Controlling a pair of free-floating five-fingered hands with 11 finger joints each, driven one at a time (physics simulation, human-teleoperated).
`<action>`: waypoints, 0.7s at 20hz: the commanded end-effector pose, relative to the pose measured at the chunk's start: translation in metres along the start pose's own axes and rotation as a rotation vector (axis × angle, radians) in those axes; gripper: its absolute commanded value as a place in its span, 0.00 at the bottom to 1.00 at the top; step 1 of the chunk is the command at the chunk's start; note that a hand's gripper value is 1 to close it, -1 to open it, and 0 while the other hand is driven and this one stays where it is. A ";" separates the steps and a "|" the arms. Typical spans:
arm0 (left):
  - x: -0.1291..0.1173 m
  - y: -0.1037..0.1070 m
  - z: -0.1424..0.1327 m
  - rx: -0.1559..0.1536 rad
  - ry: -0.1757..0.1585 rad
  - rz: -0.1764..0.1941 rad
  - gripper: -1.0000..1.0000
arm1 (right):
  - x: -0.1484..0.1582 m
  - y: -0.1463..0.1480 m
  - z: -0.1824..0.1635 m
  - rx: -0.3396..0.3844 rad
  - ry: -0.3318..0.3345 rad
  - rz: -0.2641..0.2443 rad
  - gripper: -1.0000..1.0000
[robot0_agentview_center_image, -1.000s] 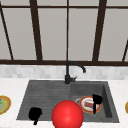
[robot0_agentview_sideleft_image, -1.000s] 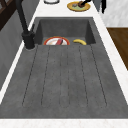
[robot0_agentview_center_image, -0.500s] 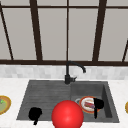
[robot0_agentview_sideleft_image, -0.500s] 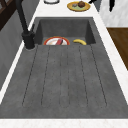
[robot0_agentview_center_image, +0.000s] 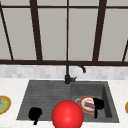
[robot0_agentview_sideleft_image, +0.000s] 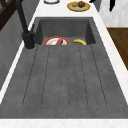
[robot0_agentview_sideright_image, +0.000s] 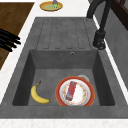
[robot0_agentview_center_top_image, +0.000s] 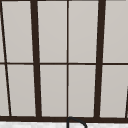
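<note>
The window (robot0_agentview_center_top_image: 67, 60), flat pale panes in dark straight bars, stands at 12 o'clock behind the white speckled counter (robot0_agentview_center_image: 10, 85). Set in the counter is the sink (robot0_agentview_sideright_image: 62, 62), matte grey stone with a ribbed drainboard and a square deep basin. A glossy red ball (robot0_agentview_center_image: 67, 115) sits at 6 o'clock in the front view. The black faucet (robot0_agentview_center_image: 71, 71), a slim curved spout on a stubby base, rises at the sink's back edge. In the basin lies a round plate (robot0_agentview_sideright_image: 75, 93) with a red rim and white centre, bearing a small red oblong; a curved yellow banana (robot0_agentview_sideright_image: 38, 95) lies just beside it at 9 o'clock. The left hand (robot0_agentview_center_image: 35, 113) hangs over the drainboard at 7 o'clock, the right hand (robot0_agentview_center_image: 98, 103) above the plate's edge at 4 o'clock; whether either hand's fingers are spread or curled, I cannot tell.
</note>
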 end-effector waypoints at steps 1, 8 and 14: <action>0.000 0.000 0.000 0.000 0.000 0.000 0.50 | 0.000 0.001 0.000 -0.067 -0.098 0.036 0.00; 0.000 0.000 0.000 0.000 0.000 0.000 0.50 | 0.012 0.001 -0.009 -0.056 -0.084 0.039 0.00; 0.000 0.000 0.000 0.000 0.000 0.000 0.50 | 0.017 0.000 -0.011 -0.062 -0.067 0.006 0.00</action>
